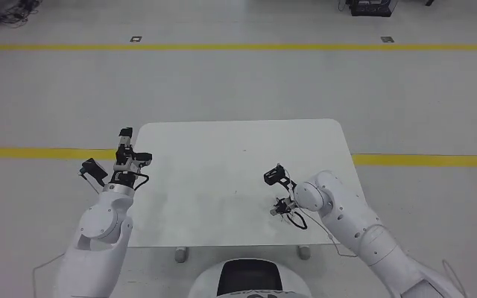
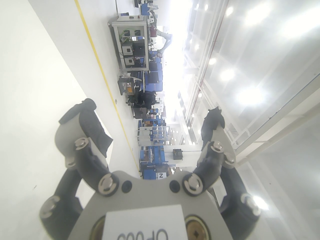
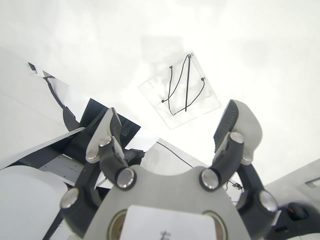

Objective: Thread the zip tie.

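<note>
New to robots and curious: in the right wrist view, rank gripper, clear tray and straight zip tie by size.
Largest: right gripper, but it is nearest the camera.
Then: clear tray.
Smallest: straight zip tie, on the tray.

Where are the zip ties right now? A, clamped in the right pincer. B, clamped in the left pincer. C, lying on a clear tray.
C: the black zip ties lie on the clear tray, while the right pincer and the left pincer are both open and empty.

The left gripper (image 2: 151,108) points forward and slightly upward, its fingers spread wide. The right gripper (image 3: 172,107) angles downward, its fingers also apart.
</note>
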Robot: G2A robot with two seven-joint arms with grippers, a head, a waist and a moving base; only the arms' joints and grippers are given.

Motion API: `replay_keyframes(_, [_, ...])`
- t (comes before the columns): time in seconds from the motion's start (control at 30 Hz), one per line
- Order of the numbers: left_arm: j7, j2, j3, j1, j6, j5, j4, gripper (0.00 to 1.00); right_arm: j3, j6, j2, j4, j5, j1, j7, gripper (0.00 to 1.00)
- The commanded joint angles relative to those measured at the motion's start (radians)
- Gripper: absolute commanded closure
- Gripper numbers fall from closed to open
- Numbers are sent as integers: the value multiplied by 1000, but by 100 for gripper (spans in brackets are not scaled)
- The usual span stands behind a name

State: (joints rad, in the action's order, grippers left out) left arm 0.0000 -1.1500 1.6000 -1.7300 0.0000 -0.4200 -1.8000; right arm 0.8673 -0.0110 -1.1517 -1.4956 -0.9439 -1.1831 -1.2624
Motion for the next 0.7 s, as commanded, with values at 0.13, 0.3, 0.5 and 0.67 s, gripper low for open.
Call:
replay_keyframes(0.13, [0, 0, 0, 0, 0, 0, 0, 0, 1, 2, 0, -2, -1, -1, 0, 0])
replay_keyframes(0.3, [0, 0, 0, 0, 0, 0, 0, 0, -5, -43, 1, 2, 0, -12, 32, 0])
replay_keyframes(0.5, [0, 0, 0, 0, 0, 0, 0, 0, -3, -99, 6, -16, 13, -14, 9, 0])
replay_keyframes(0.67, [0, 0, 0, 0, 0, 0, 0, 0, 6, -117, 9, -18, 22, -13, 2, 35])
